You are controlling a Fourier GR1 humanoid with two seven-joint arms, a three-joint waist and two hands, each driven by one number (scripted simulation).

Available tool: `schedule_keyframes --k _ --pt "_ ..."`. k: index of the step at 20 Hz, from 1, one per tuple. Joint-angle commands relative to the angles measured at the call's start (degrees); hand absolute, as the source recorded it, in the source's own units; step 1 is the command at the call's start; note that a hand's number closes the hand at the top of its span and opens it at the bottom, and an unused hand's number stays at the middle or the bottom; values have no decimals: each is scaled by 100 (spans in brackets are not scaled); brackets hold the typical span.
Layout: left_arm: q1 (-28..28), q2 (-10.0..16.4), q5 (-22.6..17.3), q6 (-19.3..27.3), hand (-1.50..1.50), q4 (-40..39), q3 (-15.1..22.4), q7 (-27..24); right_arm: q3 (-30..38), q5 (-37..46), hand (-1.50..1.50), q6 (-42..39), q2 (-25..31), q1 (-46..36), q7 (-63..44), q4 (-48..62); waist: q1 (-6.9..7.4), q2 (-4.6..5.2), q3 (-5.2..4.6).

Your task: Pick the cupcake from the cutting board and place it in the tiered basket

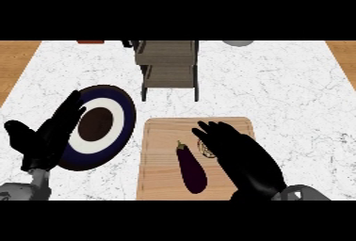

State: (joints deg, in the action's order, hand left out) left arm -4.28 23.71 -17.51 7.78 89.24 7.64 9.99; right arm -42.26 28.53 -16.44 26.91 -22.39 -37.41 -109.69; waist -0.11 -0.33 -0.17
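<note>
A wooden cutting board (161,155) lies at the front middle of the marble counter. My right hand (240,155) is over its right half, fingers stretched forward and open, covering most of the cupcake (206,149); only a small patterned edge of it shows by the hand's left side. A dark purple eggplant (190,168) lies on the board just left of that hand. The tiered basket (170,66), a grey two-level rack with dark posts, stands at the back middle. My left hand (45,134) rests open at the lower left, fingers up.
A dark blue plate (124,113) with a white ring and brown centre lies left of the board, partly behind my left hand. A grey round object (238,42) peeks in at the top edge right of the basket. Wooden strips (17,52) flank the counter.
</note>
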Motion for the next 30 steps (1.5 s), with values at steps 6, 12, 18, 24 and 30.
schedule_keyframes --k 6,12,18,24,30 --pt "-99 -81 29 -451 0 -285 -366 -19 -257 1077 -150 -146 -1072 304 -831 501 12 31 16" --pt "137 -301 271 -435 0 25 -357 26 72 1437 -150 -94 -893 656 -160 1037 14 29 17" --pt "146 -380 431 -576 0 174 -577 156 22 2376 -150 559 -1429 880 235 1721 18 27 17" --pt "237 -505 502 -712 0 340 -701 307 401 2927 -150 1111 -1610 759 983 2549 26 28 18" --pt "-282 -826 901 -644 0 -433 -684 24 925 2886 -150 591 -1884 323 1307 3341 21 39 16"
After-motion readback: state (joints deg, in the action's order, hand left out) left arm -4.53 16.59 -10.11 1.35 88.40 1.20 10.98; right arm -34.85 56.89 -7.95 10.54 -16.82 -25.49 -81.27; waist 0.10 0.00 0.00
